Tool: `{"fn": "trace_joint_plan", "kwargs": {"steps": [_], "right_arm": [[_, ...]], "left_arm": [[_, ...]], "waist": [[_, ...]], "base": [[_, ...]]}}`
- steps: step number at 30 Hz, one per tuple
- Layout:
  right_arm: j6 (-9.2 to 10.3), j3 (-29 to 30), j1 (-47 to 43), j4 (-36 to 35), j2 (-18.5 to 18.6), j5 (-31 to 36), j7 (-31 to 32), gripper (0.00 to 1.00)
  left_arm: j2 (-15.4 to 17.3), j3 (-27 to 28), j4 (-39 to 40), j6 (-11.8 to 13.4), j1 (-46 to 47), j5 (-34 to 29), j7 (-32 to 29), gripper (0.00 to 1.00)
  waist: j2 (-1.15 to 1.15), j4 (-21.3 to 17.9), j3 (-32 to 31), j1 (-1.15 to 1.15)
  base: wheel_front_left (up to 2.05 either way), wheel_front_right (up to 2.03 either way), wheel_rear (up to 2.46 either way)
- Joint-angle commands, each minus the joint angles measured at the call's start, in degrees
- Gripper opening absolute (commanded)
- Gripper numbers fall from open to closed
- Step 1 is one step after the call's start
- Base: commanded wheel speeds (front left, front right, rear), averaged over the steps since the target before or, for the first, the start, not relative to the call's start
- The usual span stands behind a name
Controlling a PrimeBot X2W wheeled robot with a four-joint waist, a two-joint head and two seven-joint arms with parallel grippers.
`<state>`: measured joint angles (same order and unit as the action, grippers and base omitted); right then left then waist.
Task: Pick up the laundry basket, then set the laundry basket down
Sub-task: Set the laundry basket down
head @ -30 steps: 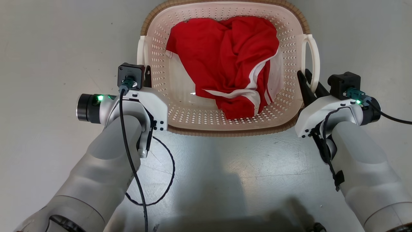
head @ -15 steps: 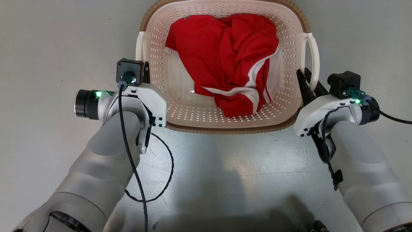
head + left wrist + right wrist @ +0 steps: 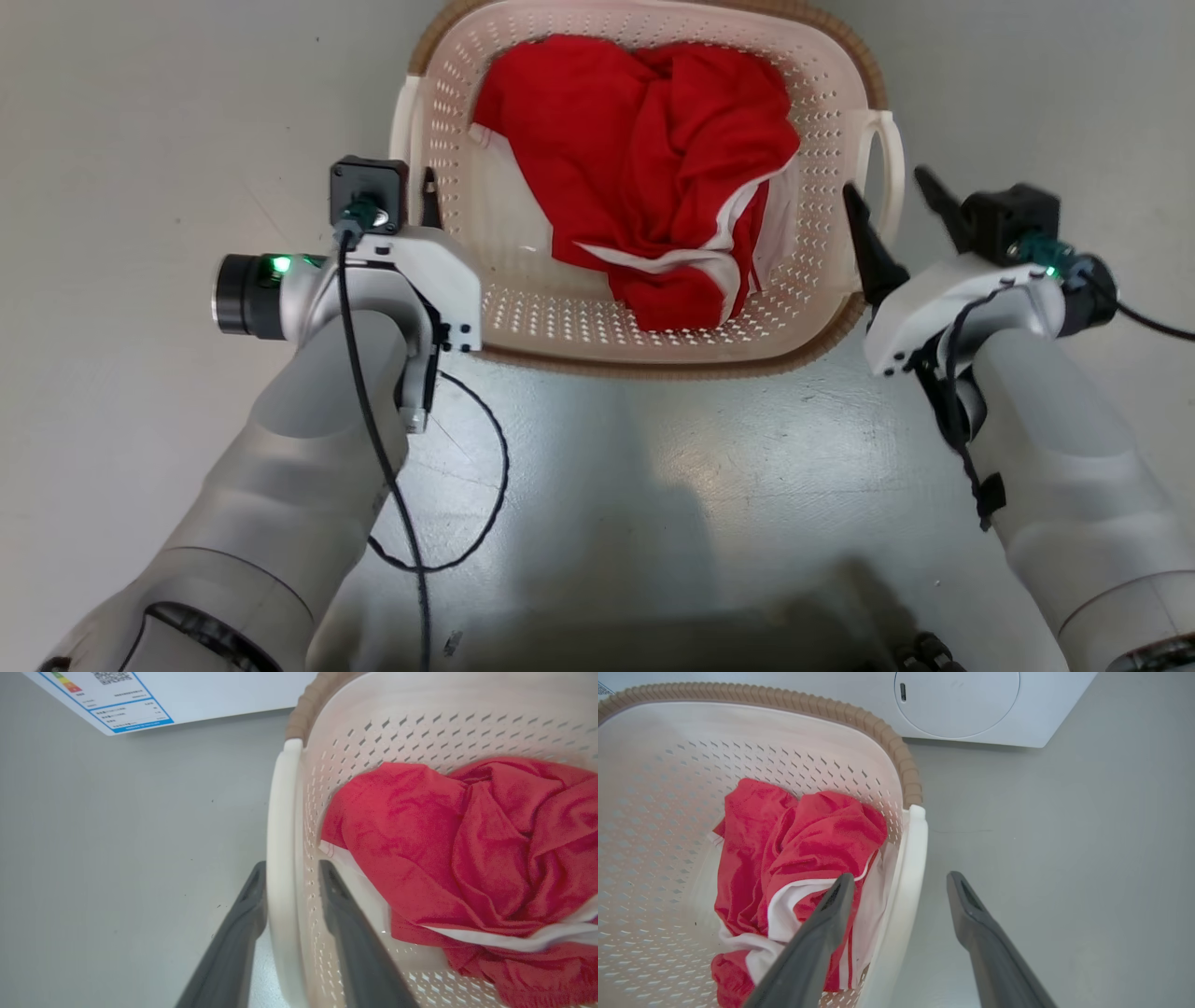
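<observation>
**Inspection of laundry basket: one handle held**

Found apparently seated on the grey floor before the white washer, holding a crumpled red garment. Pinched narrowly at the left handle by the left gripper. Straddled at the right handle by the right gripper, spread wide and gripping nothing. Approached from both sides, presumably for level carrying. Moulded in perforated cream plastic with rounded corners and a brown woven-look rim.

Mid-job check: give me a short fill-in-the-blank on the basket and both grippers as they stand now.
1. The garment lying in the laundry basket is mostly ____.
2. The left gripper is ____ on the basket's white loop handle.
3. The right gripper stands ____, fingers either side of the other handle, gripping nothing.
4. The white machine beyond the basket has a ____ door.
Missing words: red; shut; open; round.
</observation>
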<state>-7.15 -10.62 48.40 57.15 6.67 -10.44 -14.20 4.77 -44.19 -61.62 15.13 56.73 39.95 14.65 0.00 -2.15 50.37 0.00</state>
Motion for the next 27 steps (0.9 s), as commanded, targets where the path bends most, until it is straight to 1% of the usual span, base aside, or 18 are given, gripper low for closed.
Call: {"fn": "trace_joint_plan", "kwargs": {"steps": [1,9,15,21,27], "right_arm": [[-0.34,-0.5,-1.4,-0.6,-0.8,0.3,-0.8,1.00],[-0.34,0.7,-2.5,-3.7,-1.5,1.4,-0.8,1.00],[-0.34,1.3,-3.5,-4.9,-1.6,1.9,-0.8,1.00],[-0.34,2.2,-5.3,-6.9,-1.4,2.7,-0.8,1.00],[-0.34,3.0,-7.8,-9.3,-1.0,3.2,-0.8,1.00]], "left_arm": [[1.1,1.0,0.3,0.8,0.6,-0.1,0.3,1.00],[0.3,1.9,-0.7,0.7,0.5,0.5,0.3,1.00],[0.4,2.7,-0.6,0.5,0.2,0.4,0.3,1.00],[0.9,5.1,2.9,0.0,-1.7,-0.3,0.3,1.00],[1.3,8.3,7.4,-0.1,-5.0,-2.2,0.3,1.00]], "waist": [[0.00,0.1,0.3,0.00],[0.00,-0.4,-0.2,0.00],[0.00,-0.6,-1.5,0.00],[0.00,-0.5,-4.3,0.00],[0.00,-0.1,-8.6,0.00]], "base": [[0.00,0.00,0.00],[0.00,0.00,0.00],[0.00,0.00,0.00],[0.00,0.00,0.00],[0.00,0.00,0.00]]}}
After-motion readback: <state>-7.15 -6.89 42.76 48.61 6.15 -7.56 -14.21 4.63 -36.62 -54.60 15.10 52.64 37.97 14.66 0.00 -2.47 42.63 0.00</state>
